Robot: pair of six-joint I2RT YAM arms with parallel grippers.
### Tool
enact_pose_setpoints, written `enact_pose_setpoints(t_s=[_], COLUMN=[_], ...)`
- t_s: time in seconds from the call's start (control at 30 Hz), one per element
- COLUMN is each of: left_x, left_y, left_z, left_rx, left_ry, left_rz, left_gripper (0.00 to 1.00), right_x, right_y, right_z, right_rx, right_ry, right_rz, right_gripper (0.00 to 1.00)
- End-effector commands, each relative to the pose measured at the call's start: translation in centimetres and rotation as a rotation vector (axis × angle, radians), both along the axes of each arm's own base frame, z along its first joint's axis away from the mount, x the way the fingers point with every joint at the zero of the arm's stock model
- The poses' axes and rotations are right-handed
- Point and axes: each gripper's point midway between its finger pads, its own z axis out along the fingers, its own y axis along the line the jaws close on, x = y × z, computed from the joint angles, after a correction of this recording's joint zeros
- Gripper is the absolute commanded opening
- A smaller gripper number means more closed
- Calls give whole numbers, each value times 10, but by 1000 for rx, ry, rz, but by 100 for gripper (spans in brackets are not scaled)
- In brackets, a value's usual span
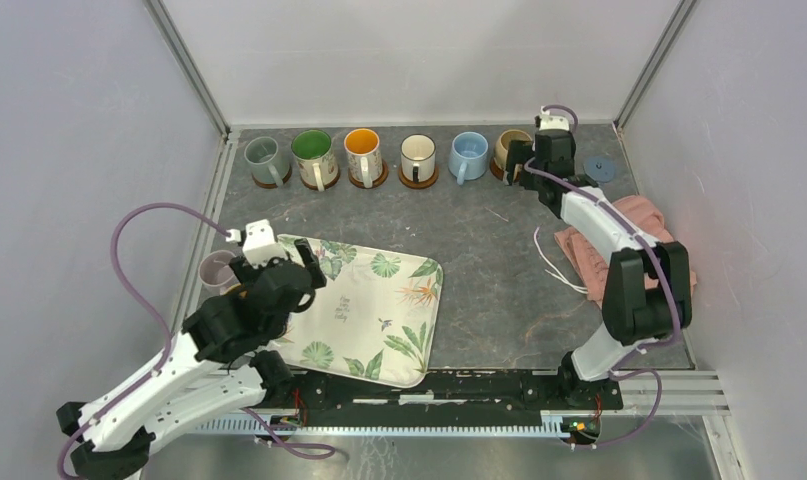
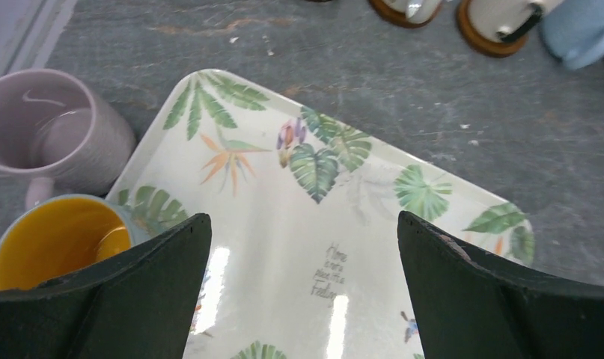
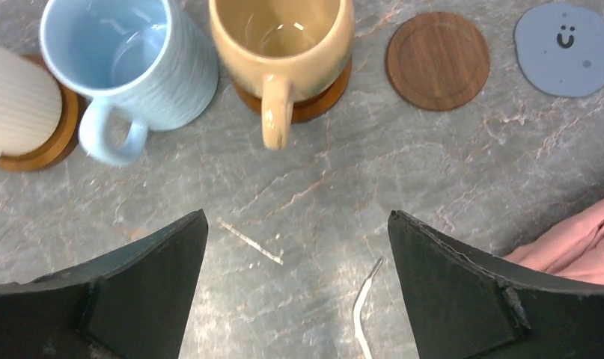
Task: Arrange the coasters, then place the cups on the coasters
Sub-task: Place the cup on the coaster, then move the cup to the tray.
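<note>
Grey marbled tabletop [image 1: 499,260] carries everything. Nearest, the left pincer [image 2: 303,217] hangs wide open and empty above the leaf-print tray [image 2: 321,247]. The pale pink mug [image 2: 52,127] and the blue mug with orange inside [image 2: 55,239] stand just beside the tray's left edge. Farther off, the right pincer [image 3: 297,213] gapes open, holding nothing, before the tan mug [image 3: 284,37], which sits on a brown coaster in the back row beside the light blue mug [image 3: 126,60]. Right of it lie a bare wooden coaster [image 3: 438,60] and a grey-blue coaster [image 3: 564,48].

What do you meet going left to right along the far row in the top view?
Grey-green mug, floral mug, orange-lined mug, cream mug, light blue mug, tan mug, grey-blue coaster.
</note>
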Motion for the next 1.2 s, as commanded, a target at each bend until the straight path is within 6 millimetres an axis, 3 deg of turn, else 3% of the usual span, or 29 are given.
enact_pose_setpoints(t_s=[0.0,0.23,0.33,0.5,0.87,1.17], left_x=[0,-8,-13,-13,12,7], left_y=[22,39,48,69,121,167], left_z=[-4,-11,-14,-22,-29,-45], left_rx=[26,101,69,36,10,-48], left_ry=[42,125,143,192,303,365], left_rz=[217,379,436,507,690,844], left_gripper=[100,100,100,100,100,100], right_x=[-18,-64,-82,-98,-114,-120], right_y=[29,107,128,138,143,154], right_z=[27,25,18,14,19,28], right_rx=[51,109,130,156,182,220], right_ry=[-92,-102,-86,-86,-95,-126], right_rz=[86,294,364,412,455,505], right_gripper=[98,98,98,98,98,98])
